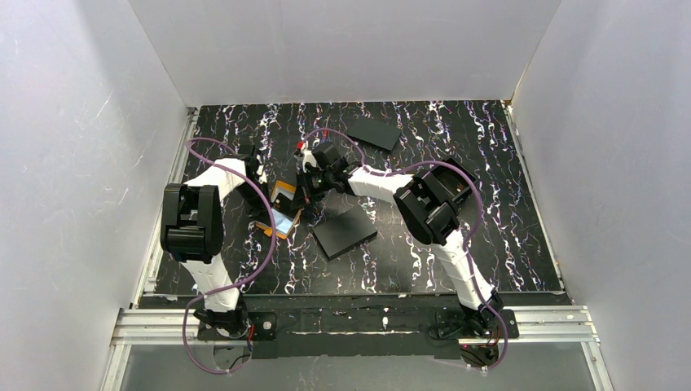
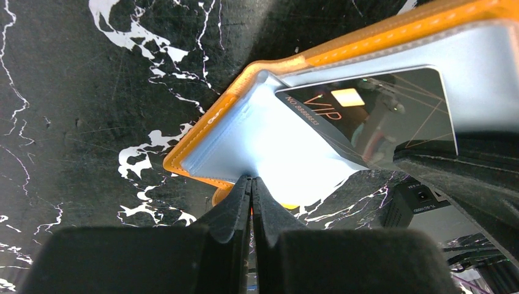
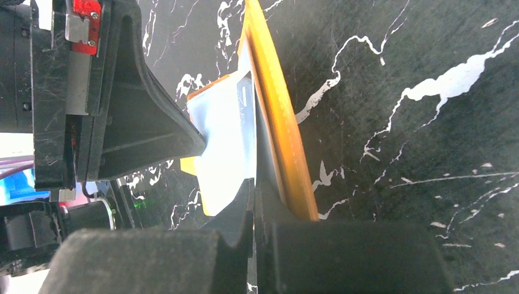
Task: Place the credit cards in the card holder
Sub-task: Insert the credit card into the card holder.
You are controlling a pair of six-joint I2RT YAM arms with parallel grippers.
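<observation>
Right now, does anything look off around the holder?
Nothing looks damaged or spilled. The holder is pinched by the left claw on its pale inner flap, and the right claw holds the VIP card. The VIP card is not yet fully in its pocket, with nearly all of it still exposed.

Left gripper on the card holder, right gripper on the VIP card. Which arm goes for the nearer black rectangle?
Right, probably. The black rectangle lies beside the right arm, on its side of the card holder; the left gripper, shut on the pale inner flap, could steady it.
</observation>
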